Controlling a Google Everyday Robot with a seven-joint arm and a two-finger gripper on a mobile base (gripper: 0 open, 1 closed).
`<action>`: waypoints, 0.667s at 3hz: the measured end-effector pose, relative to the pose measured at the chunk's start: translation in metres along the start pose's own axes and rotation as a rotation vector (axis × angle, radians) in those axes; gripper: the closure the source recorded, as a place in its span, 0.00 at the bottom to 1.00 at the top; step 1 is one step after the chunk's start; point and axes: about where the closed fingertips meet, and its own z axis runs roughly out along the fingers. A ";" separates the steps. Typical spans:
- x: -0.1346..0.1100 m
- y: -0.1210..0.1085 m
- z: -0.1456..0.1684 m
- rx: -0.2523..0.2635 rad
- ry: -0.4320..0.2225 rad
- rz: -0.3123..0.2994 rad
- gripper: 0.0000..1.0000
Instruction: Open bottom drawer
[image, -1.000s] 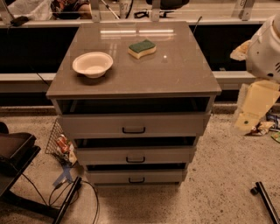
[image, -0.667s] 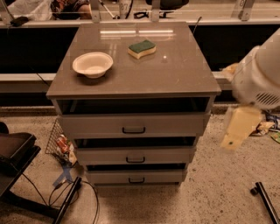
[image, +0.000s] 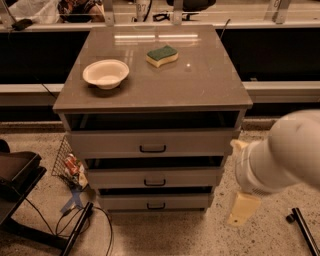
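The bottom drawer (image: 156, 202) is the lowest and smallest grey front of the cabinet, with a small black bar handle (image: 156, 205). It looks pushed in, just under the middle drawer (image: 155, 178). My gripper (image: 243, 209) is a cream-coloured piece hanging below the bulky white arm (image: 285, 155). It is low near the floor, to the right of the cabinet's lower right corner. It is apart from the bottom drawer and level with it.
On the cabinet top (image: 200, 85) lie a white bowl (image: 105, 73) and a green-and-yellow sponge (image: 162, 55). A wire basket (image: 67, 162), cables (image: 75, 227) and a black chair base (image: 15, 175) crowd the floor at left. A black bar (image: 302, 227) lies at right.
My arm has swung down and to the left, from beside the cabinet top to low beside its right side. The drawers, bowl and sponge have not moved.
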 end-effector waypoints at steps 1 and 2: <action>0.009 0.027 0.074 0.045 0.064 -0.041 0.00; 0.015 0.019 0.071 0.082 0.074 -0.019 0.00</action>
